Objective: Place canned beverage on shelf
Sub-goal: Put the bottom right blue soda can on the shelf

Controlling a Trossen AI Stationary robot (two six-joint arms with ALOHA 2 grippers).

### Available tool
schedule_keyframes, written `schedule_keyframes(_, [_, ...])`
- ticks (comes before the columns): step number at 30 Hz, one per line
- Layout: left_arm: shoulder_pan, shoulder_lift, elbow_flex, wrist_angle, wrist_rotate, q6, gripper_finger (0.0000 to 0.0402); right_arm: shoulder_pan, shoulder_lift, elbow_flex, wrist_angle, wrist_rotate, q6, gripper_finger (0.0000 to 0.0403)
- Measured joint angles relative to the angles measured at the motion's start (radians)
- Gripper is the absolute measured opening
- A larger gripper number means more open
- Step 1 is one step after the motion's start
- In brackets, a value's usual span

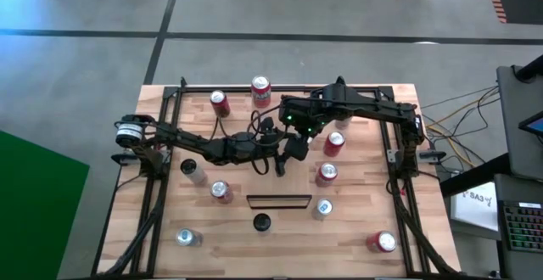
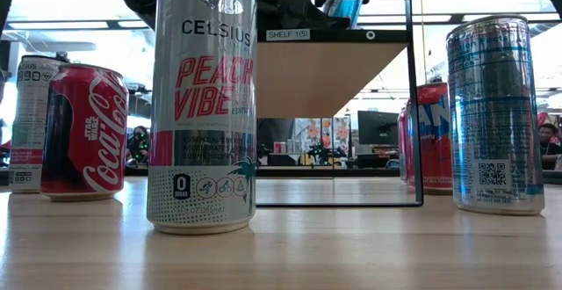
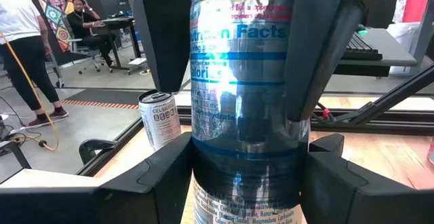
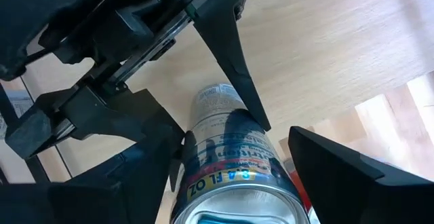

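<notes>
Left gripper [image 3: 247, 183]: mine, at mid-table, over the shelf [image 1: 278, 200] board; its fingers [image 3: 169, 176] press on both sides of a blue and silver canned beverage [image 3: 244, 115], so it is closed on that can and holds it.

Right gripper [image 4: 230, 183]: mine also, brought in from the right to the same spot; its jaws stand wide on either side of the same can, with a gap showing between one finger [image 4: 352, 176] and the can wall; I record no grip there.

Task item: the can stands on the shelf between both grippers, clear of the tabletop [image 1: 356, 229]; from table height its blue body shows above the shelf's top edge, resting on the board.

Shelf: a light wooden board in a thin dark frame, labelled at its upper edge, standing near the middle of the table towards the near side; I see the task can on it.

Other stock on the table: a tall Celsius can [image 2: 204, 105] in the near foreground; a red Coca-Cola can [image 2: 85, 132] to its left; a blue and silver can [image 2: 494, 114] at the right; two red cans [image 1: 326, 174] just right of the grippers; two more cans [image 1: 260, 89] at the far edge; a black can [image 1: 261, 222] just near of the shelf.

Beyond the table: a seated person [image 3: 85, 13] at a desk.
</notes>
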Motion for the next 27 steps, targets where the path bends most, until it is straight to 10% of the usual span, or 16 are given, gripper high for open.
schedule_keyframes(27, [0.000,0.000,-0.002,-0.035,-0.002,-0.004,0.0209,-0.005,-0.011,0.007,0.102,0.009,-0.013,0.0277])
